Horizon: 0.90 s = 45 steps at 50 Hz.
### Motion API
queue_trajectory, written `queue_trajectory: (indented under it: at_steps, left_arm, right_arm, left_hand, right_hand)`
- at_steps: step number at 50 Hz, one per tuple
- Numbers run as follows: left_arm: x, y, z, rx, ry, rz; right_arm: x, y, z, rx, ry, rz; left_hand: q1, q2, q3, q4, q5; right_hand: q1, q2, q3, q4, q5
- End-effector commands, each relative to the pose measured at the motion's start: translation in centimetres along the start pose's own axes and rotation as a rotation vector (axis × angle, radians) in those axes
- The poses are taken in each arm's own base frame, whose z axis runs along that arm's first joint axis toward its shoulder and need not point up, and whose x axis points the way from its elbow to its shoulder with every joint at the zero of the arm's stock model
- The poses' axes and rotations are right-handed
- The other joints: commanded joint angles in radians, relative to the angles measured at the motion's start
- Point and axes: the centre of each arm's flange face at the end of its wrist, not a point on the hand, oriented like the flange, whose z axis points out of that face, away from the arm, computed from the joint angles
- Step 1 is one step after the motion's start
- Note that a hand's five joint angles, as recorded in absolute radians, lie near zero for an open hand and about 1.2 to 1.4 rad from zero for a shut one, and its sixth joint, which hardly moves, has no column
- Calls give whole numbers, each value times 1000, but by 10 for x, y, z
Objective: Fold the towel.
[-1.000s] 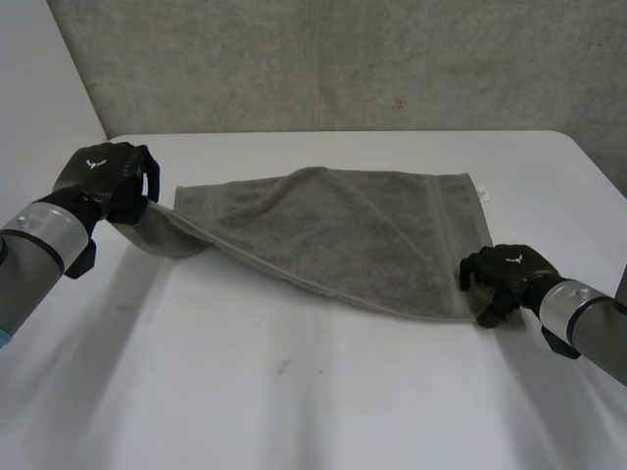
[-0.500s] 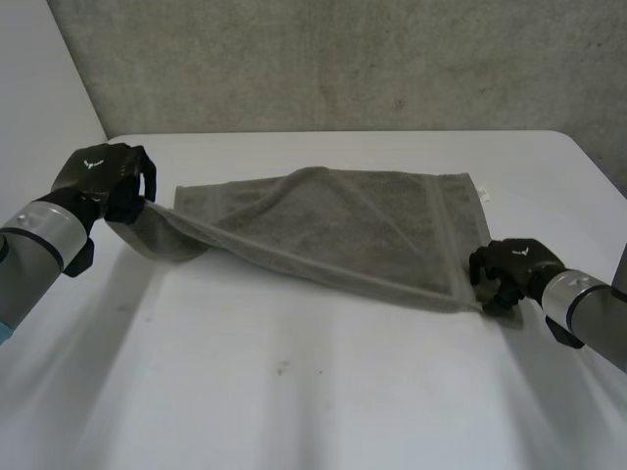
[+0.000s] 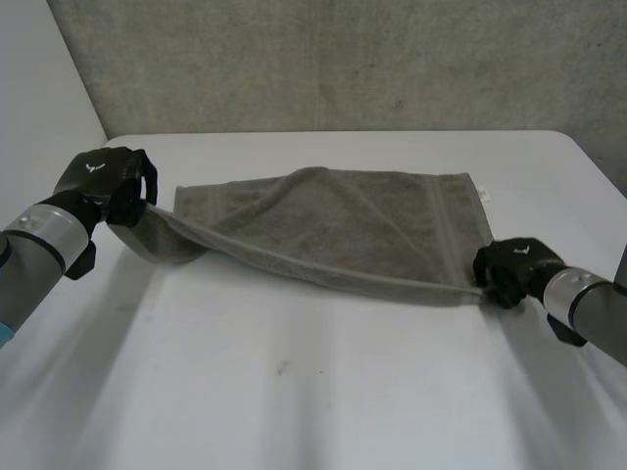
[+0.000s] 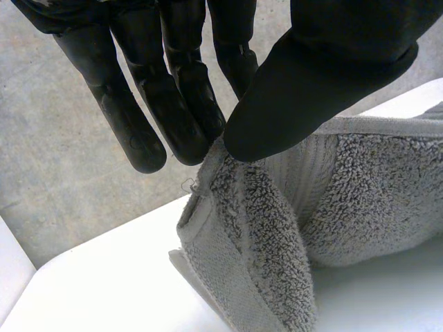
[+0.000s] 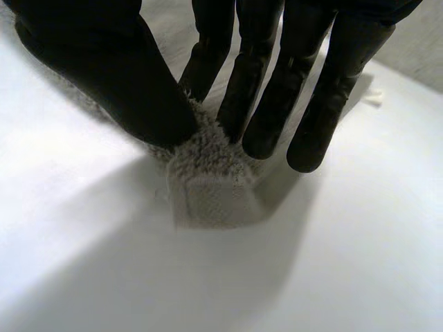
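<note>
One grey towel (image 3: 343, 230) lies on the white counter (image 3: 294, 392) in the head view, spread across the far half, about midway between the left and right edges. Its far edge rests flat on the counter. Its near edge is raised clear of the surface and runs in a taut line between two black hands. The left hand (image 3: 103, 181) holds the towel's near-left corner up close to the counter's left edge. The right hand (image 3: 509, 269) holds the near-right corner low, close to the right edge. One small white tag (image 3: 483, 194) sticks out at the towel's far-right corner; any print on it is too small to read. Each hand carries one white emblem on its back, with no legible writing. A grey concrete wall (image 3: 343, 59) stands behind the counter's far edge.

One towel corner shows in the left wrist view, bunched into thick folds with its woven hem band visible. The fingers (image 4: 176, 104) and the thumb (image 4: 325, 76) close on it from either side, pinching the cloth above the counter.

One towel corner shows in the right wrist view as well, a small folded nub of hem just above the counter. The fingers (image 5: 266, 90) press it against the thumb (image 5: 131, 83), gripping it narrowly.
</note>
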Motion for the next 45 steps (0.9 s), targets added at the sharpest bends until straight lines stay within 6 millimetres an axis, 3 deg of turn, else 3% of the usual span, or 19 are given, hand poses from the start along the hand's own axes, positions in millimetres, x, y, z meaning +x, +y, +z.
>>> queue_trajectory:
  at_steps: [1, 6, 11, 16, 19, 24, 27, 34, 36, 38, 39, 41, 42, 43, 44, 45]
  left_arm:
    - [2, 3, -5, -24, -3, -7]
    - [12, 14, -18, -103, 22, -22]
    - [18, 13, -44, -168, 29, -41]
    - [32, 21, -83, -270, 49, -29]
    - [35, 22, -94, -294, 57, 2]
    - [48, 23, -132, -343, 95, 144]
    - [51, 22, -140, -339, 104, 165]
    - [51, 11, -130, -271, 135, 171]
    - [48, 9, -120, -245, 139, 172]
    - [44, 10, -93, -204, 145, 170]
    - [44, 10, -93, -203, 145, 170]
    - [41, 7, -66, -162, 149, 155]
    - [41, 7, -66, -161, 149, 155]
    - [38, 7, -52, -148, 149, 144]
    - [38, 7, -51, -148, 149, 144]
    - [34, 9, -37, -148, 141, 133]
  right_arm:
    - [19, -28, -4, 102, 59, -26]
    - [24, -45, -15, 133, 68, -45]
    - [27, -62, -52, 42, 0, -80]
    - [40, -53, -79, -115, -54, -166]
    - [45, -48, -96, -209, -93, -214]
    - [47, -49, -115, -255, -108, -237]
    - [49, -49, -122, -247, -91, -244]
    - [50, -50, -113, -166, -73, -263]
    - [55, -46, -97, -131, -44, -249]
    - [56, -43, -86, -121, -39, -225]
    - [56, -43, -86, -120, -39, -225]
    - [53, -47, -63, -83, -28, -221]
    - [53, -47, -62, -83, -28, -221]
    - [50, -50, -51, -69, -23, -229]
    - [48, -52, -40, -63, -10, -239]
    - [48, -52, -40, -63, -10, -239]
  left_hand:
    - [224, 178, 179, 179, 188]
    - [224, 178, 179, 179, 188]
    - [224, 178, 179, 179, 188]
    - [224, 178, 179, 179, 188]
    - [224, 178, 179, 179, 188]
    - [224, 178, 179, 179, 188]
    - [224, 178, 179, 179, 188]
    - [224, 178, 179, 179, 188]
    - [224, 178, 179, 179, 188]
    - [224, 178, 179, 179, 188]
    - [224, 178, 179, 179, 188]
    - [224, 178, 179, 179, 188]
    - [224, 178, 179, 179, 188]
    - [224, 178, 179, 179, 188]
    - [224, 178, 179, 179, 188]
    - [224, 178, 179, 179, 188]
  right_hand:
    - [64, 233, 231, 235, 244]
    - [64, 233, 231, 235, 244]
    - [64, 233, 231, 235, 244]
    - [64, 233, 231, 235, 244]
    - [64, 233, 231, 235, 244]
    - [64, 233, 231, 235, 244]
    - [64, 233, 231, 235, 244]
    - [64, 233, 231, 235, 244]
    - [64, 233, 231, 235, 244]
    - [64, 233, 231, 235, 244]
    - [64, 233, 231, 235, 244]
    - [64, 233, 231, 235, 244]
    - [64, 233, 231, 235, 244]
    - [64, 233, 231, 235, 244]
    - [64, 233, 231, 235, 244]
    - [64, 233, 231, 235, 244]
